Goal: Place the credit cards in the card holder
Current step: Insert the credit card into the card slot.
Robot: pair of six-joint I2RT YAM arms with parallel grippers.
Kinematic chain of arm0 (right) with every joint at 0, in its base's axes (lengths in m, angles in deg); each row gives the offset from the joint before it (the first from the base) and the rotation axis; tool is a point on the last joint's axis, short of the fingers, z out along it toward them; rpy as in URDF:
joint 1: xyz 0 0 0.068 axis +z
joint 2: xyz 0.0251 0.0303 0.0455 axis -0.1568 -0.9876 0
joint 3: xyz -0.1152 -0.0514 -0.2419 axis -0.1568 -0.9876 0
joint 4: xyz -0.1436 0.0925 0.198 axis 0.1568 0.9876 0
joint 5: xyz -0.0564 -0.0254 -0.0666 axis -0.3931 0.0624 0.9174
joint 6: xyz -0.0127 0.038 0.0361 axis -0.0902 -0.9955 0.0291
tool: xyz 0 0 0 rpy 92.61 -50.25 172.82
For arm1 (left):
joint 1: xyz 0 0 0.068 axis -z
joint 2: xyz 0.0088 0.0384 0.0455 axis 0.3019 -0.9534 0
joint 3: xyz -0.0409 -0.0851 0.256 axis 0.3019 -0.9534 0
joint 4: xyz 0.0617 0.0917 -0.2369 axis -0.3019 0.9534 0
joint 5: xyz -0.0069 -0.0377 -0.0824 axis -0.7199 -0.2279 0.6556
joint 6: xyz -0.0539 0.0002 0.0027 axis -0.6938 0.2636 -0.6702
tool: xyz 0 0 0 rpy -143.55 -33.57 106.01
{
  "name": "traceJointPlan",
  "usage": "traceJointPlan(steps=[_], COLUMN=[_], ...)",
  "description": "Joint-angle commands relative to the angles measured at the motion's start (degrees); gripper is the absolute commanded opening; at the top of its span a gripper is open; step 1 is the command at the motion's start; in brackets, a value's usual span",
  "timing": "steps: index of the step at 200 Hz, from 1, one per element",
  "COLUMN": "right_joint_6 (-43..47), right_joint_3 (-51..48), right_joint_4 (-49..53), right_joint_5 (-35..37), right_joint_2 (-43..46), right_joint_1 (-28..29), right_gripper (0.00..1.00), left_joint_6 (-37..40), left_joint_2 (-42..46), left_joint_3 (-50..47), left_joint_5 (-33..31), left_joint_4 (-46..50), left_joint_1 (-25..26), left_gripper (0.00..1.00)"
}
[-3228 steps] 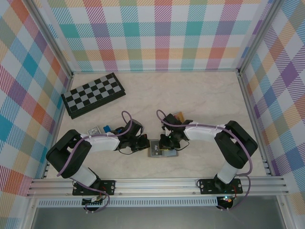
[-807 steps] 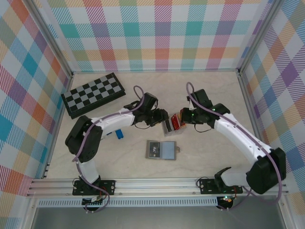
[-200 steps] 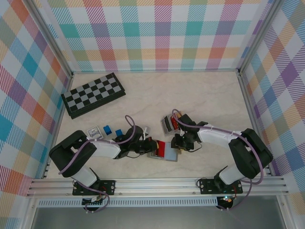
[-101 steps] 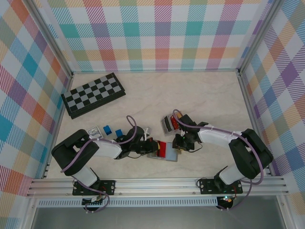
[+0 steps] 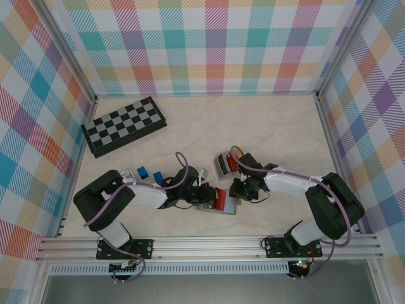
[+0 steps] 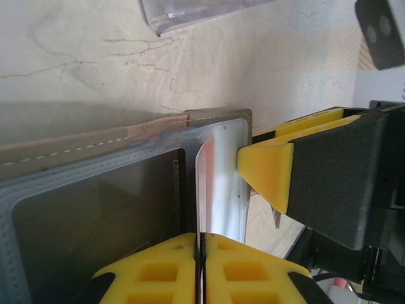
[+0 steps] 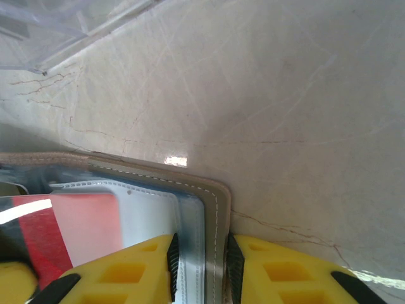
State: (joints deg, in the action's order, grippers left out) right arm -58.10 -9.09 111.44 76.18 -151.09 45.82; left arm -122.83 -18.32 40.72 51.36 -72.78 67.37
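Left claw (image 6: pixel 201 253) sits further over the card holder (image 6: pixel 95 209) than before, clamped on the red card (image 6: pixel 218 183), aimed lengthwise inward; right claw (image 7: pixel 201 266) straddles the holder's edge.

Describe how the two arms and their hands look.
Both the left arm and right arm have glossy black joint housings, white link covers and a purple cable looping along them. The left hand and right hand each have two blocky black fingers tipped with yellow pads moulded with square recesses. No markings are legible.
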Motion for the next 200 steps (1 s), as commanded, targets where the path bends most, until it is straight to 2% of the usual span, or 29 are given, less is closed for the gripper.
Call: traceJointPlan(steps=[1,6,22,39,71,85,100,116,155,200], right_joint_6=[-1.3,-1.3,-1.3,-0.9,-0.1,-0.1,0.0,0.0,-1.5,-4.7], right_joint_3=[-2.2,-2.1,-1.9,-1.7,-1.4,-1.7,-2.3,-3.1,-4.1,-5.2], right_joint_4=[-3.4,-3.0,-1.3,0.6,3.9,4.4,4.6,3.2,-0.3,-4.1], right_joint_5=[-3.3,-2.9,-1.7,-0.5,0.5,0.3,-0.6,-2.0,-3.6,-4.5], right_joint_2=[-2.2,-2.1,-0.7,1.3,3.9,4.5,4.5,4.0,2.6,2.4], right_joint_1=[1.1,1.1,1.1,1.1,1.1,1.1,1.1,1.1,1.2,1.3], right_gripper=[0.3,0.3,0.32,0.35,0.48,0.49,0.5,0.48,0.34,0.24], left_joint_6=[0.9,1.0,2.0,3.5,5.2,5.3,5.4,5.4,5.4,4.2], left_joint_2=[-1.2,-0.9,1.0,3.3,4.3,3.8,3.6,2.9,0.0,-1.1], left_joint_3=[1.2,1.2,1.2,1.6,2.9,3.3,3.6,4.1,6.4,8.5], left_joint_5=[-1.6,-2.2,-4.3,-6.1,-5.4,-5.2,-5.0,-4.3,-2.9,-4.4], left_joint_4=[3.9,4.9,8.7,12.6,15.4,15.8,15.5,15.0,15.1,16.4], left_joint_1=[1.9,1.9,1.9,1.9,1.9,1.9,1.9,2.0,2.6,4.8], left_gripper=[0.14,0.18,0.19,0.26,0.26,0.26,0.2,0.19,0.16,0.15])
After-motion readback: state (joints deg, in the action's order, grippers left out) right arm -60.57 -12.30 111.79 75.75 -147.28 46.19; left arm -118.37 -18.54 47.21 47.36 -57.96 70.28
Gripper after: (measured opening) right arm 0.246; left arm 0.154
